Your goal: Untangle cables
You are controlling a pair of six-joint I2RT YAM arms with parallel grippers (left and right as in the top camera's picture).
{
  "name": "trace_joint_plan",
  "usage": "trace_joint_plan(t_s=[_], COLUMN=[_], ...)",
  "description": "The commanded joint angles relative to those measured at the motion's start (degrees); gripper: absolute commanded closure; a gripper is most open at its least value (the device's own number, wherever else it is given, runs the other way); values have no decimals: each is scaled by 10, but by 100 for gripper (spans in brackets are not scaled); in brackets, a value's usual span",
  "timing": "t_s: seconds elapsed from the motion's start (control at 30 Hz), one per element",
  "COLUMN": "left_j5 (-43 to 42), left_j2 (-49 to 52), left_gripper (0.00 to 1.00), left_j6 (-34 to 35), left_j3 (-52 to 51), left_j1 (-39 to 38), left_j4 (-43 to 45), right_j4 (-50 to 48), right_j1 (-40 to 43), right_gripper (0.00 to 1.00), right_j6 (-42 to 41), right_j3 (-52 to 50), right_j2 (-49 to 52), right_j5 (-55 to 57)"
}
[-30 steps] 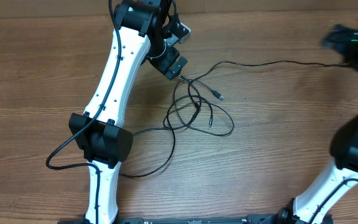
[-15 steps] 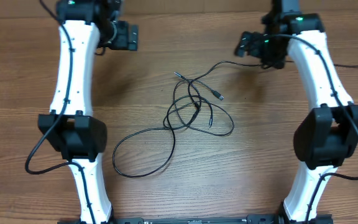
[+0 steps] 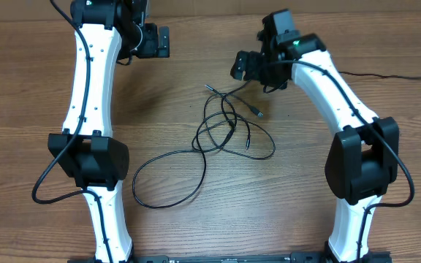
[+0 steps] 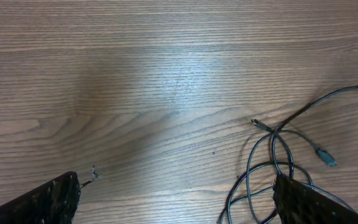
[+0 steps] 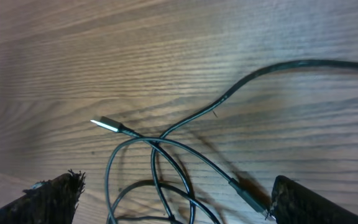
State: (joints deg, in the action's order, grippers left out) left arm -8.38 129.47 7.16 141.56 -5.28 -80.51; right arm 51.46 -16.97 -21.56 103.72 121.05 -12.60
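Noted left end effector [image 3: 159,42] at the back-left, hanging over bare bench [image 3: 35,95]. Fingers spread to the full, nothing between them. Sat well apart from the cables [image 3: 229,126], probably to leave the other arm room.

Found the cables mid-bench, lying flat on the wood. Marked a wide loose loop [image 3: 168,179] on the left and a knot [image 3: 205,140] of smaller crossed loops just right of it. Spotted a silver-tipped plug [image 3: 207,87] poking out behind the knot and a second plug [image 3: 259,113] lying free to its right.

Logged right end effector [image 3: 241,66] just behind those plugs, above the strands. Fingers wide apart, gripping nothing, touching no cord in the wrist view. Judged it as lined up for a pick where strands cross near the silver-tipped plug.

Traced one long strand [image 3: 393,76] off toward the right edge, far end out of view. Rated the task as barely begun, knot intact.
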Motion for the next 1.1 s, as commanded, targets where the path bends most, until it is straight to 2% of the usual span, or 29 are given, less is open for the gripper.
trace_joint_plan(t_s=[0.0,0.37,0.47,0.73,0.97,1.0,1.07], left_j5=[-7,-7,-7,-7,-7,-7,-7], left_j2=[5,5,5,5,5,5,5], left_gripper=[0,1,1,1,1,0,1], left_j6=[7,8,8,6,6,6,6], left_j3=[-1,-1,-1,-1,-1,-1,-1], left_j1=[-5,-5,-5,-5,-5,-5,-5], left_j4=[2,-4,-7,-20,-21,-22,-23], right_j4=[-20,-183,-213,-287,-307,-318,-336], right_j1=[-3,-3,-3,-3,-3,-2,-2], right_gripper=[3,9,9,27,62,73,83], right_j6=[-40,-42,-67,-76,-87,-87,-89], right_j3=[-32,-97,-97,-97,-97,-97,-97], right_j2=[9,51,73,104,114,114,114], right_j5=[23,42,51,56,95,99,100])
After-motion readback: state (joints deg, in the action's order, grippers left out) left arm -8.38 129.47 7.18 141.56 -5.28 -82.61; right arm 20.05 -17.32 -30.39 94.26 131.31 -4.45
